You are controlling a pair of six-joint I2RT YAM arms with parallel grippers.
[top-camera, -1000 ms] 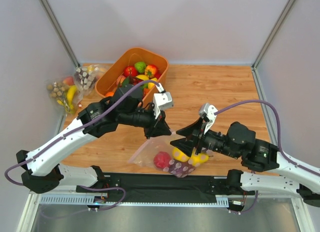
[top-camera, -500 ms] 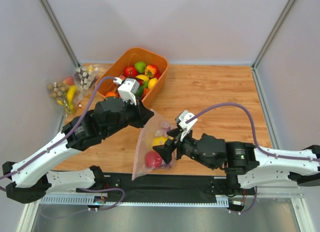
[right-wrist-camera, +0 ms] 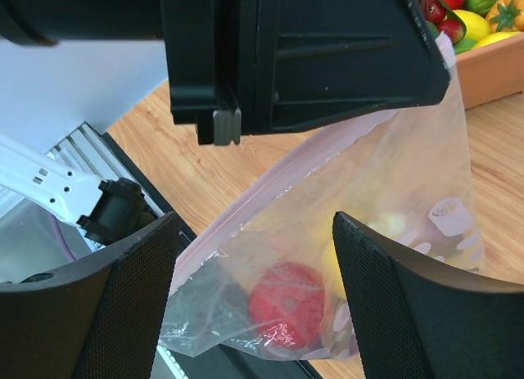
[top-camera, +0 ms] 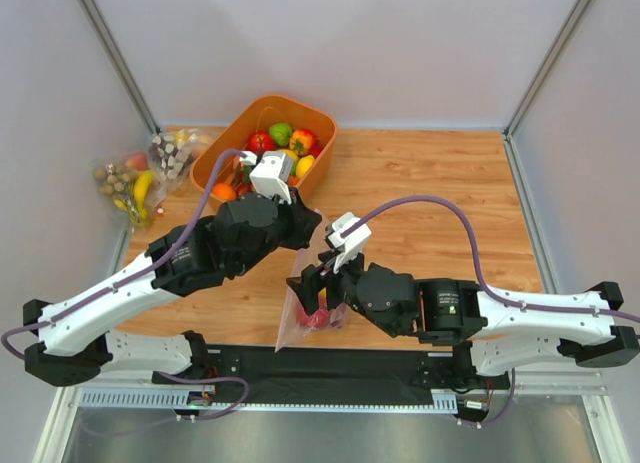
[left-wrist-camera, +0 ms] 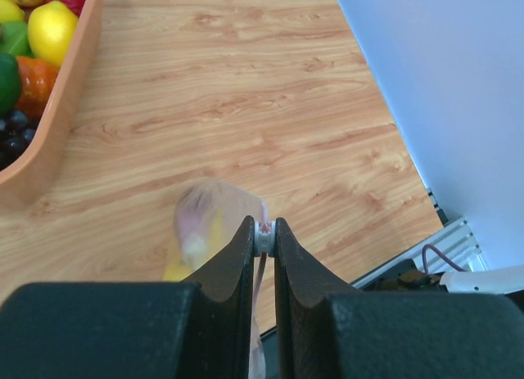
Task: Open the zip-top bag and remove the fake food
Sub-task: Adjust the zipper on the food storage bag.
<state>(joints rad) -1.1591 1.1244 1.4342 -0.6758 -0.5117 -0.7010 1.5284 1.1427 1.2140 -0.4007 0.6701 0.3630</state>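
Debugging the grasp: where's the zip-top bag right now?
Top view: the zip-top bag hangs front-centre over the table, pinched at its top edge by the left gripper, with the open right gripper just to its right.

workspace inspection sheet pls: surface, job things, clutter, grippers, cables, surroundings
surface: wooden table, no damage seen
job's things: zip-top bag hangs from its top edge, fake food inside at the bottom
clutter: orange bin of produce; clear bags at far left
grippers: left gripper shut on the bag's top edge; right gripper open, both fingers on the same side of the bag
cables: purple cables arch over both arms, no snag seen
surroundings: pale walls, metal corner posts
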